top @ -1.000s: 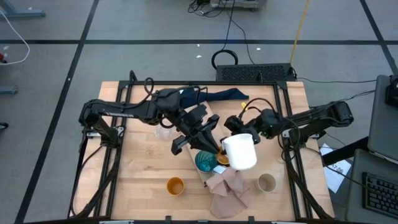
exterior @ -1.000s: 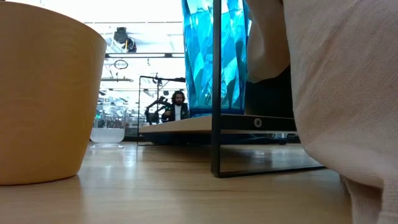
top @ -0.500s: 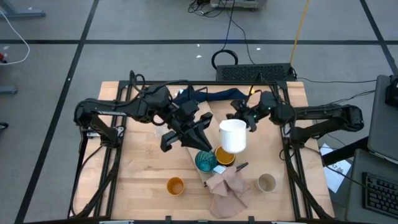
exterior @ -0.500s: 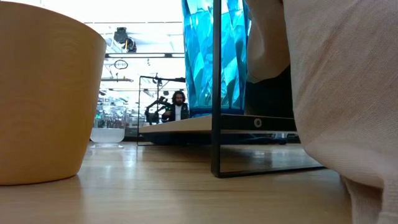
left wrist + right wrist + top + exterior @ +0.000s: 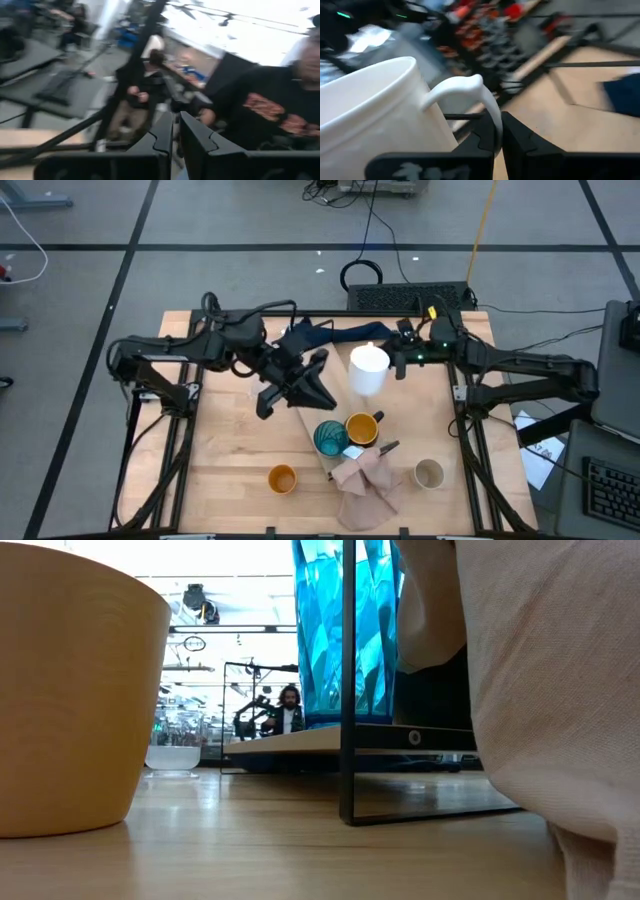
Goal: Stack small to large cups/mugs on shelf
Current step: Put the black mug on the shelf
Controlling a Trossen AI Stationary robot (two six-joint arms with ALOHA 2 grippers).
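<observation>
White mug [image 5: 368, 369]: plain, glossy, looped handle; handle pinched in right hand [image 5: 498, 131], lifted above tabletop [image 5: 230, 450]. Left hand [image 5: 176, 131]: fingers closed, nothing held

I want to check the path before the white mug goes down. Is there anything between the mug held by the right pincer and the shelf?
The right pincer holds the white mug by its handle, above the table's far side. The shelf is nearer, with the teal cup and yellow mug on it. The left pincer hangs beside the mug, over the shelf's far part.
</observation>
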